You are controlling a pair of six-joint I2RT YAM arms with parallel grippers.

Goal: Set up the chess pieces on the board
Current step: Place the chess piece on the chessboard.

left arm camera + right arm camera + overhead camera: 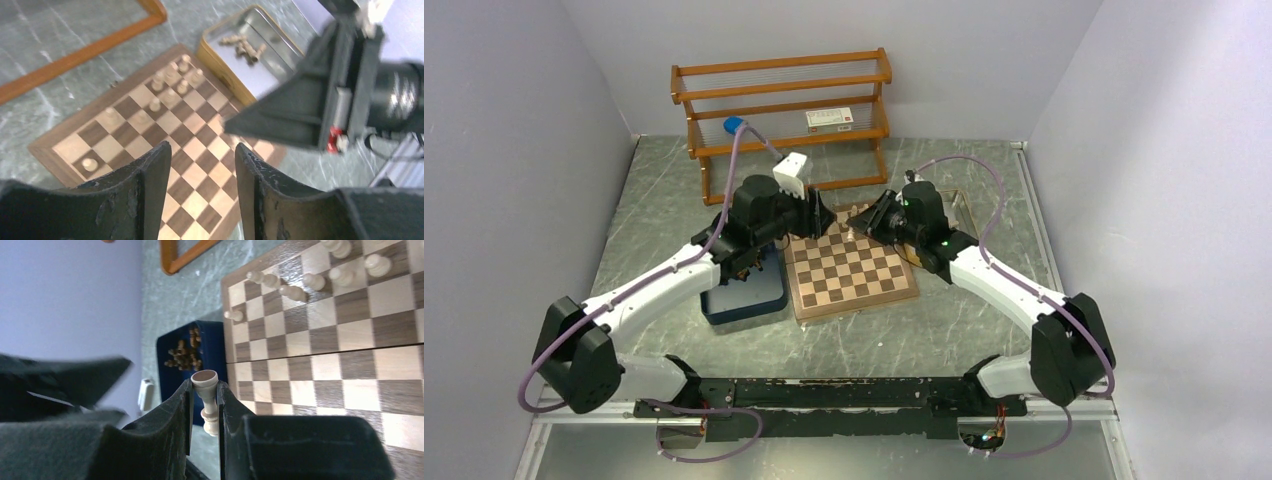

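Your right hand (205,390) is clamped on a cream piece (205,378), low in the centre of its wrist view. Your left hand (202,162) hangs over the board (851,272), fingers parted with nothing between them. More cream pieces (170,85) stand clustered at upper centre of the left wrist view.

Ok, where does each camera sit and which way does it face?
Top external: above, behind the bases, looking down at the board; both arms show.
Left wrist: on the left arm, facing board and yellow tray past its open left hand.
Right wrist: on the right arm, facing board and navy tray; right hand grips a cream piece.
Shared: both wrists see the board.
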